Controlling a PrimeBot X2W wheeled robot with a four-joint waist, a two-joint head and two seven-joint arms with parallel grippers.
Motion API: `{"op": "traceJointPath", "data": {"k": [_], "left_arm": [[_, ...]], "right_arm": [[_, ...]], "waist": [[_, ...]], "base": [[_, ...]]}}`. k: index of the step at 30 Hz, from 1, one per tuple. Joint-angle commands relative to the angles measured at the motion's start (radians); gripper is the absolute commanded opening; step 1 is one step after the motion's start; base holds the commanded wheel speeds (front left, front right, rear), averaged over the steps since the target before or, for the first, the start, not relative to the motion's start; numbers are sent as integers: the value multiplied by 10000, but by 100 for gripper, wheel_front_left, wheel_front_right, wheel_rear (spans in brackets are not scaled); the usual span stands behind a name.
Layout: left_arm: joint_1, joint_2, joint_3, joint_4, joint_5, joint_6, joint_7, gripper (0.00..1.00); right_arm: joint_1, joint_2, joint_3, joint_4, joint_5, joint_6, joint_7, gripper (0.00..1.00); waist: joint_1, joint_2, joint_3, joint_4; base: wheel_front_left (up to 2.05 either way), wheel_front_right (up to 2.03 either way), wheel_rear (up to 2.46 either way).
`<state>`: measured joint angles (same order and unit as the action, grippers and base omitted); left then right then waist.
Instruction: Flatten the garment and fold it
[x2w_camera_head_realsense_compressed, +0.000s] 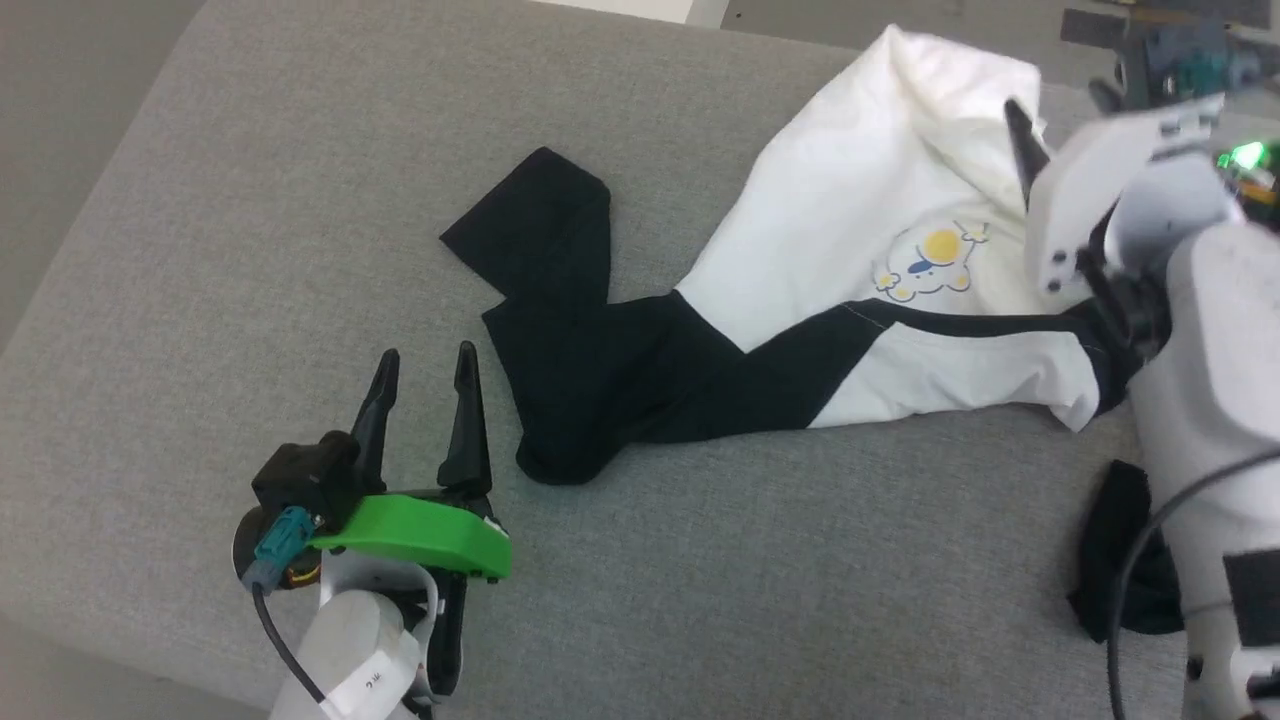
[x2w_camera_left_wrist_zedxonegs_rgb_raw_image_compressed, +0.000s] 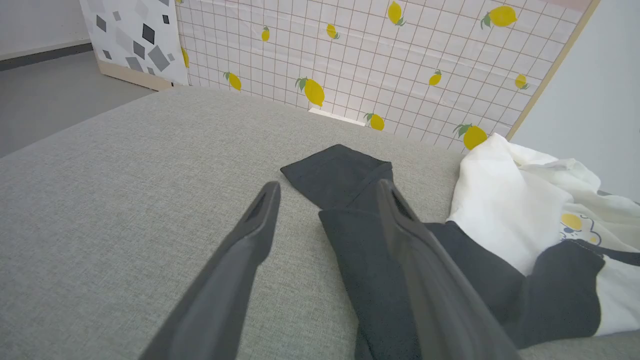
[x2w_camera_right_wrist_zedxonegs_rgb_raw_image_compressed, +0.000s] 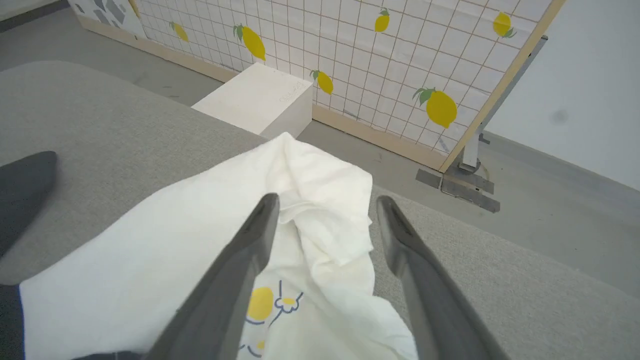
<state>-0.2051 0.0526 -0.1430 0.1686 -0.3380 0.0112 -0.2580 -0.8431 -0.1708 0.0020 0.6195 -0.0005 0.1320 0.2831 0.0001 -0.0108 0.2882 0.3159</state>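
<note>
The garment (x2w_camera_head_realsense_compressed: 860, 230), a white T-shirt with black sleeves, lies crumpled on the grey cushion (x2w_camera_head_realsense_compressed: 250, 200), one black sleeve (x2w_camera_head_realsense_compressed: 545, 235) stretched out to the left. Its yellow-and-blue chest print (x2w_camera_head_realsense_compressed: 935, 262) faces up. My left gripper (x2w_camera_head_realsense_compressed: 425, 365) is open at the lower left, just left of the sleeve's lower fold; the sleeve (x2w_camera_left_wrist_zedxonegs_rgb_raw_image_compressed: 345, 175) lies ahead of its right finger. My right gripper (x2w_camera_right_wrist_zedxonegs_rgb_raw_image_compressed: 324, 202) hovers open over the white bunched hem (x2w_camera_right_wrist_zedxonegs_rgb_raw_image_compressed: 320, 175), with the print (x2w_camera_right_wrist_zedxonegs_rgb_raw_image_compressed: 262, 302) below its left finger. In the head view one dark right fingertip (x2w_camera_head_realsense_compressed: 1022, 125) shows above the shirt.
A lemon-patterned grid panel (x2w_camera_left_wrist_zedxonegs_rgb_raw_image_compressed: 375, 60) stands behind the cushion. A white box (x2w_camera_right_wrist_zedxonegs_rgb_raw_image_compressed: 260, 97) sits on the floor by it, and a metal foot (x2w_camera_right_wrist_zedxonegs_rgb_raw_image_compressed: 462, 185) holds the panel. The garment's other black sleeve (x2w_camera_head_realsense_compressed: 1125, 560) lies by the right arm.
</note>
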Motion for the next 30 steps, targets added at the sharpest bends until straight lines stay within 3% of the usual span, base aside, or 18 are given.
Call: {"op": "traceJointPath", "data": {"k": [1,7,13,14,20,26,30], "left_arm": [[64,-24,90,2,154,28,-38,100],[231,-24,153,120,427,-237,-38,100],[-432,-21,-570,885,792,-590,190,100],[-961,-17,-823,1182,905,-671,568,100],[-2666,8,-1299,2507,852,-841,2928,100],[-3720,174,-1570,3484,650,-920,5844,100],[-3900,382,-1671,3430,499,-976,7241,100]], "right_arm": [[494,48,8,-178,251,-13,-436,100],[2429,207,433,-1685,1073,-13,-2163,100],[4623,584,476,-3765,1235,-13,-2910,100],[5261,738,440,-4480,1156,-13,-3022,100],[6485,1105,440,-5710,1374,-13,-3002,100],[6973,1194,610,-6045,1588,-13,-2828,100],[7085,1201,685,-6103,1829,-13,-2831,100]], "waist": [[-1,108,-387,-446],[-1,108,-925,-1318],[-1,108,-1126,-2271],[-1,108,-1034,-2561],[-1,108,-555,-3409],[-1,108,-222,-4059],[-1,108,-157,-4305]], "base": [[0,0,0],[0,0,0],[0,0,0],[0,0,0],[0,0,0],[0,0,0],[0,0,0]]}}
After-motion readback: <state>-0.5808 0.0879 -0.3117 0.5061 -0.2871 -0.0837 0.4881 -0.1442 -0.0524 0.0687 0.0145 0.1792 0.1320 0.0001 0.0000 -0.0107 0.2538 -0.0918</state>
